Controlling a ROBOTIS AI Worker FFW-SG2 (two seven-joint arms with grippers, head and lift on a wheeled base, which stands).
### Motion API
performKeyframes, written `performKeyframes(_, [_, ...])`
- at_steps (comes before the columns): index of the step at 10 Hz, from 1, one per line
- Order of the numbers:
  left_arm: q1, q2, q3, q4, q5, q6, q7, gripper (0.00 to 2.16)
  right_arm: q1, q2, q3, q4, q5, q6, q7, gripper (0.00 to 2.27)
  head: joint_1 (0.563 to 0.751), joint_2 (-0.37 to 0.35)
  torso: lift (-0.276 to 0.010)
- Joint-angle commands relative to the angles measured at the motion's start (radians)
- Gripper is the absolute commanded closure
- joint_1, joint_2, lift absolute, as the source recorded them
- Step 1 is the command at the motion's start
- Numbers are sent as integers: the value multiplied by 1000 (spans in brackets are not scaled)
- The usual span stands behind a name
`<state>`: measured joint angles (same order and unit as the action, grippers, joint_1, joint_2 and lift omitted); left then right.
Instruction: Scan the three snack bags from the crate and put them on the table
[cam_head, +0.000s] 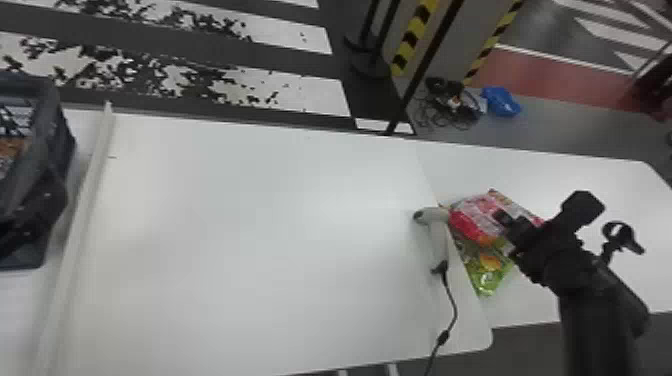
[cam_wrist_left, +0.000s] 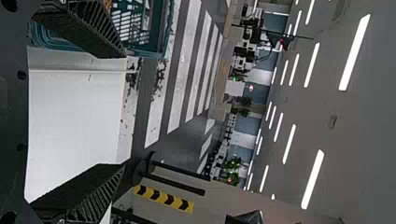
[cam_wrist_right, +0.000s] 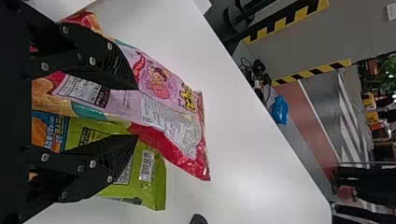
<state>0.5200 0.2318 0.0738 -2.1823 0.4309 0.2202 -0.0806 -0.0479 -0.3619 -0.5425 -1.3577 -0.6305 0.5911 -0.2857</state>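
In the head view, my right gripper (cam_head: 502, 222) is over a pile of snack bags at the right: a pink and red bag (cam_head: 472, 217) overlapping a green bag (cam_head: 487, 280). In the right wrist view, my right gripper (cam_wrist_right: 136, 112) stands open above a lilac and red bag (cam_wrist_right: 203, 161) and the green bag (cam_wrist_right: 156, 186). The light grey scanner (cam_head: 438, 237) lies left of the pile. My left gripper (cam_head: 35, 215) is at the crate (cam_head: 62, 125) on the left; in the left wrist view, my left gripper (cam_wrist_left: 123, 110) is open and empty.
A pale raised strip (cam_head: 82, 200) runs along the table (cam_head: 250, 225) beside the crate. The scanner's cable (cam_head: 454, 305) trails off the near edge. Something brownish (cam_head: 11, 149) is inside the crate. Beyond the table are striped barriers, posts and a blue bag (cam_head: 501, 101) on the floor.
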Motion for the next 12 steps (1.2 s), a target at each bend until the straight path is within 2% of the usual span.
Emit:
performKeyframes(1, [-1,-5,-11,-1,-4,0,1,26,117,23,44,-227,54,-6,-23,63,695,-350,-94])
performKeyframes(2, [-1,-5,-12,-4,-6,0,2,26,191,31,101,-356,170,-64,-24,60,695,-350,-94])
performKeyframes(4, [-1,-6,-16,-5,-4,0,2,26,315,43,139,-546,175,-73,8,73,695,-350,-94])
performKeyframes(5, [2,-6,-17,-5,-8,-3,5,26,349,74,167,-621,175,-27,26,76,695,-350,-94])
performKeyframes(7, [8,-9,-28,-4,-14,-6,12,26,445,136,303,-779,204,-18,71,80,695,-316,-94])
performKeyframes(8, [17,-20,-62,-2,-90,-31,42,26,467,182,378,-816,235,-36,132,80,695,-259,-94])
performKeyframes(10, [43,-26,-69,3,-80,-80,53,26,500,232,529,-818,319,-156,155,93,695,-113,-94])
performKeyframes(11, [58,-28,-69,-4,-75,-86,51,26,522,250,621,-816,376,-221,152,97,695,-83,-94])
performKeyframes(12, [68,-31,-68,-10,-70,-92,51,26,536,265,668,-816,393,-257,148,97,695,-24,-94])
